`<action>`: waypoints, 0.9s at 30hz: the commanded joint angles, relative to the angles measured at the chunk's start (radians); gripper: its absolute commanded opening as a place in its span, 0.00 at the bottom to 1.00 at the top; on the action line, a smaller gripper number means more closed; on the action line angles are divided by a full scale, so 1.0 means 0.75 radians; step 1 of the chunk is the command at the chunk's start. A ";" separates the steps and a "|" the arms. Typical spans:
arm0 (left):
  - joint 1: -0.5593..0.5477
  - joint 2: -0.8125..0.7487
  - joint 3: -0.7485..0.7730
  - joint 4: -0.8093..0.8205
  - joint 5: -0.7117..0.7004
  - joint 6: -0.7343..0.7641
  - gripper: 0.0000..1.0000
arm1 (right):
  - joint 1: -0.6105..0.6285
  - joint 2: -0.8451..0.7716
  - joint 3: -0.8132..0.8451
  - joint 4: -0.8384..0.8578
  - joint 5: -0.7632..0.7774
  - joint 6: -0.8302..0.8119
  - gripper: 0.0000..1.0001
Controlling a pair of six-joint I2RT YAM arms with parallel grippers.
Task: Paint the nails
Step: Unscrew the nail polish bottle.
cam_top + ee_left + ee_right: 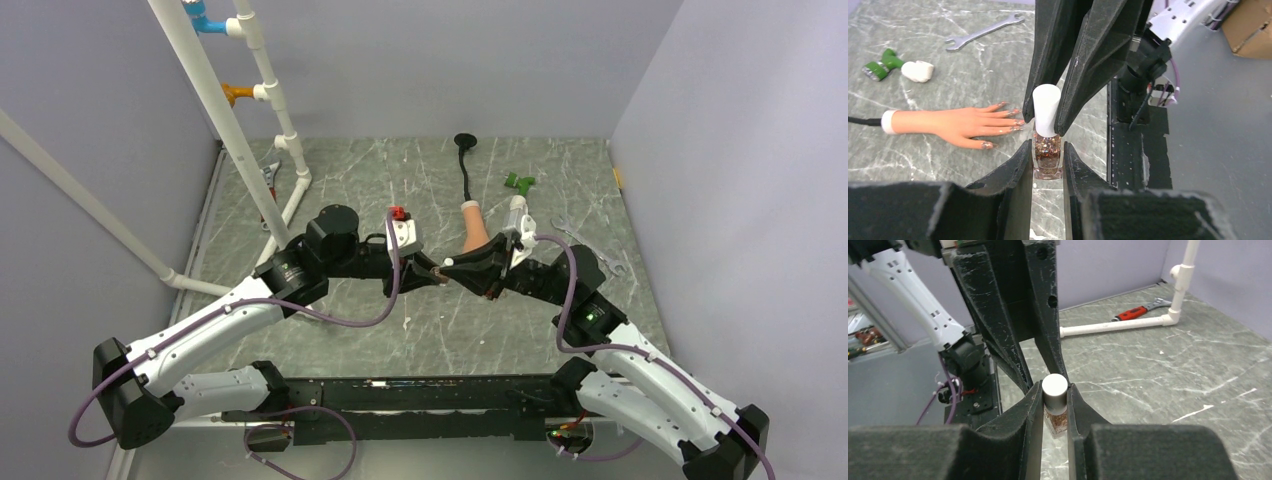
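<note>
A small glitter polish bottle with a white cap hangs above the table's middle. My left gripper is shut on the bottle's glass body. From the opposite side my right gripper is shut on the white cap. The two grippers meet tip to tip in the top view, left gripper and right gripper. The peach mannequin hand lies flat on the table just beyond, its glittery nails pointing toward the bottle. In the top view the hand is partly hidden by the right arm.
A green-and-white object and a silver wrench lie to the right of the hand. A red-handled wrench rests by the white pipe frame. A black cable with a round foot runs back from the hand's wrist.
</note>
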 commanded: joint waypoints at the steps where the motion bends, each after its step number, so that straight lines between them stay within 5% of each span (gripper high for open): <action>1: 0.001 0.010 0.066 0.033 0.148 0.054 0.00 | 0.015 -0.033 -0.001 0.062 -0.187 -0.054 0.00; 3: 0.002 0.011 0.069 0.023 0.151 0.062 0.00 | 0.014 -0.036 0.000 0.051 -0.196 -0.054 0.09; 6: 0.001 0.000 0.074 0.013 0.127 0.070 0.00 | 0.017 -0.026 0.027 -0.005 -0.168 -0.046 0.58; 11: 0.012 -0.019 0.067 0.012 0.042 0.075 0.00 | 0.016 -0.043 0.064 -0.103 -0.058 -0.032 0.99; 27: 0.071 0.043 0.036 -0.006 -0.194 0.137 0.00 | 0.016 -0.240 0.065 -0.375 0.280 0.148 1.00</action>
